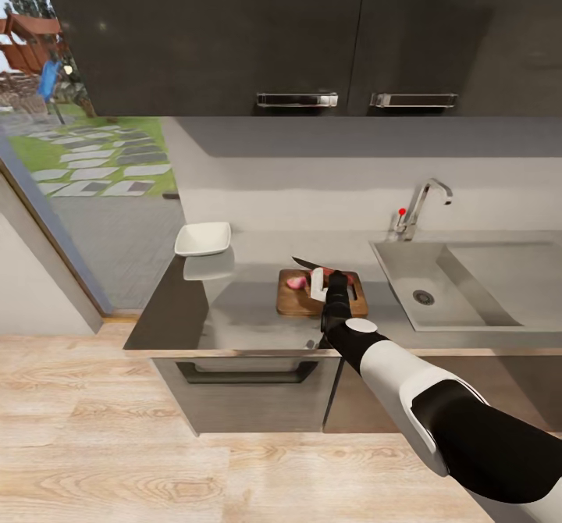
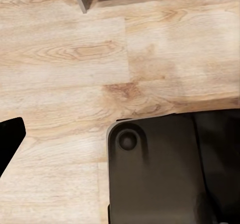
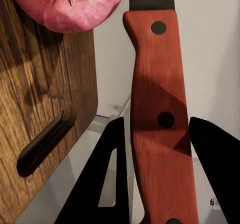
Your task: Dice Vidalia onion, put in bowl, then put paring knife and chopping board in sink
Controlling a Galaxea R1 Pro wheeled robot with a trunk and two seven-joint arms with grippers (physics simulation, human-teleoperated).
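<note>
Onion, pink-red and round, lies on the left part of the dark-brown chopping board, which sits flat on the grey tabletop at the centre of the head view, between the white bowl at the upper left of the tabletop and the steel sink at the right. The right tool reaches in from the lower right over the board and is clenched on the paring knife; the dark blade points up and to the left above the onion. In the right wrist view the 2 black fingers flank the red handle, with its dark rivets, and press against its sides, while the onion lies at the upper left on the board, whose slot handle shows near the edge. The sink's chrome tap with a red dot stands at the back, and the round drain is visible in the basin. The left wrist view looks down on pale wooden floor and a dark part of the robot's base; a black fingertip of the left tool shows at the left edge, too little to tell whether that tool is released or clenched.
</note>
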